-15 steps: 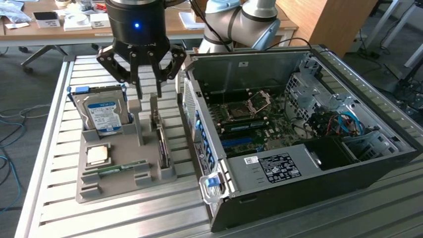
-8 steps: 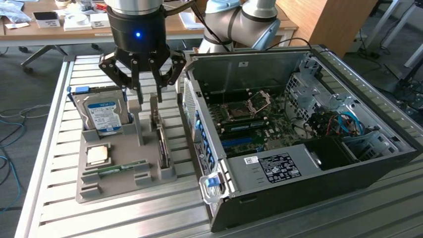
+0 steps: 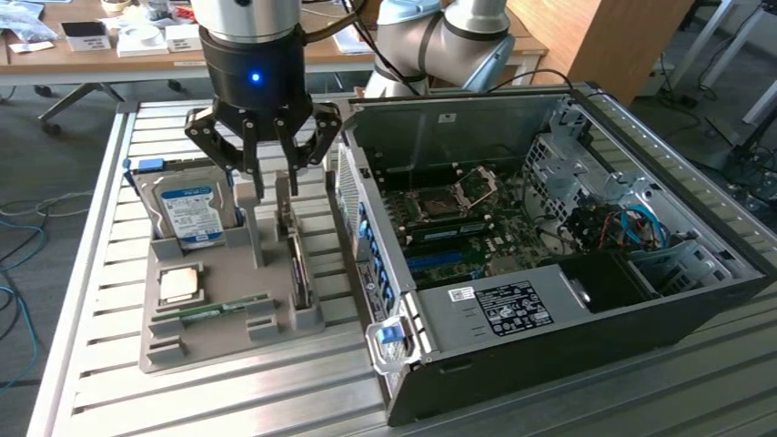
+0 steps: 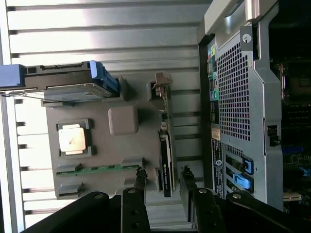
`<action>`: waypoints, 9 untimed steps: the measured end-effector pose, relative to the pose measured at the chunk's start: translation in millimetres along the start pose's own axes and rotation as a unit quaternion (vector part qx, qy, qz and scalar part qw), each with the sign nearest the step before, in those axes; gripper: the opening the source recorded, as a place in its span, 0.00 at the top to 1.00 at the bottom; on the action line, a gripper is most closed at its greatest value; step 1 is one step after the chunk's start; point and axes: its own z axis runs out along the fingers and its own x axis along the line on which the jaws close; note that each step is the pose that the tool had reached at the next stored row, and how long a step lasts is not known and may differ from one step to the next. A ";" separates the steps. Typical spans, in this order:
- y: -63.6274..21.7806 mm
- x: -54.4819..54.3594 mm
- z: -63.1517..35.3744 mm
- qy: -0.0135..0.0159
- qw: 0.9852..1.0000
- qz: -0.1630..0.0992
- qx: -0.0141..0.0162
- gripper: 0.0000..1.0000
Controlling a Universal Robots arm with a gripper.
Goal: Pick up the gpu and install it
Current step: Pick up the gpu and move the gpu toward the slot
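Grey holder tray (image 3: 231,341) sits on slatted aluminium tabletop (image 3: 97,382), just beside the open computer case (image 3: 631,300). The case's perforated end panel (image 4: 233,92) faces the tray.

In the tray:
- hard drive (image 3: 192,214) with blue-white label, upright in the slot on the exterior view's left
- square processor chip (image 3: 180,285), flat in its pocket
- narrow green RAM strip (image 3: 213,311), upright on its long edge near the tray's front edge
- blunt grey post (image 4: 123,120) between hard drive and gpu

The gpu (image 3: 298,269) stands on its long edge in the slot on the case side of the tray. It appears as a thin dark sliver, edge-on (image 4: 166,167). Its long axis runs parallel to the case's end panel, along the tray's length. Post and case wall flank it closely.

Gripper (image 3: 275,177) hangs over the tray's far end with fingers spread and holding nothing. In the wrist view it (image 4: 163,171) straddles the card's line without touching it.

Room: wooden desks (image 3: 109,55) behind with small boxes, grey floor, loose cables (image 3: 18,237) at the exterior view's left.
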 end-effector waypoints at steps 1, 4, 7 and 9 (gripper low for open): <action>0.0 0.0 0.2 0.000 1.000 0.000 0.000 0.58; 0.0 0.0 0.4 0.000 1.000 0.000 0.000 0.58; -0.1 0.1 1.7 0.000 1.000 0.000 0.000 0.58; -0.1 0.1 3.1 0.000 1.000 0.003 0.000 0.58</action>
